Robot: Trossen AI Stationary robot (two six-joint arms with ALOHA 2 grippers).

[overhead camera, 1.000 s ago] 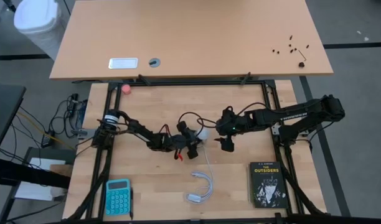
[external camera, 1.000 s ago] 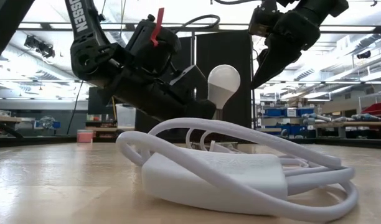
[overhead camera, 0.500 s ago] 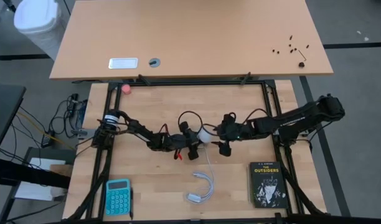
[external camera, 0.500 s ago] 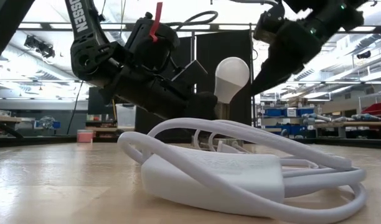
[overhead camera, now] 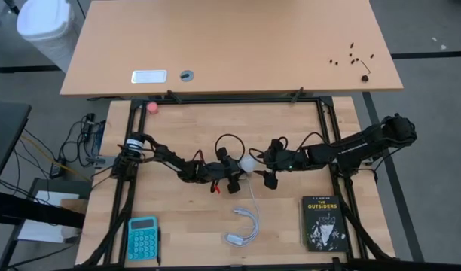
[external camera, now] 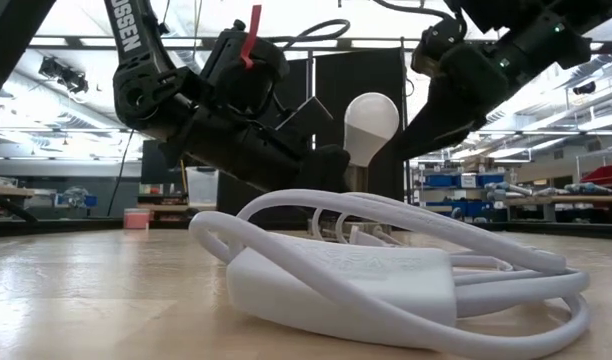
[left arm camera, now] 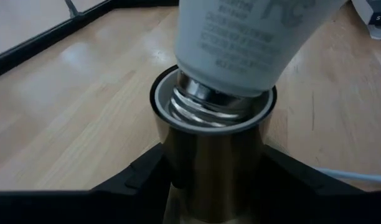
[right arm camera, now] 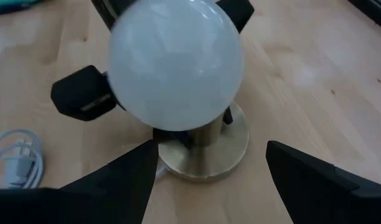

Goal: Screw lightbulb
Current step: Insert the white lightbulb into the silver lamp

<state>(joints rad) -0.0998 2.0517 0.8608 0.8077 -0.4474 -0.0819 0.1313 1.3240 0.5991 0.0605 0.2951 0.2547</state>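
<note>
High view: near the middle of the tabletop, the left gripper is seen at the brass socket, and in the left wrist view its 2 fingers are narrowed against the socket's sides, so the socket is held steady. The lightbulb stands upright in that socket, its threaded metal base only partly sunk below the rim, with several threads left showing. Just to its right, the right gripper is set with its fingers spread wide on either side of the globe, not touching it.

The step in hand is judged to be the approach for a twist. Next, the right fingers would need to be closed on the globe and turned.

The bulb is frosted white, round-topped, with grey print on its tapered neck.
</note>
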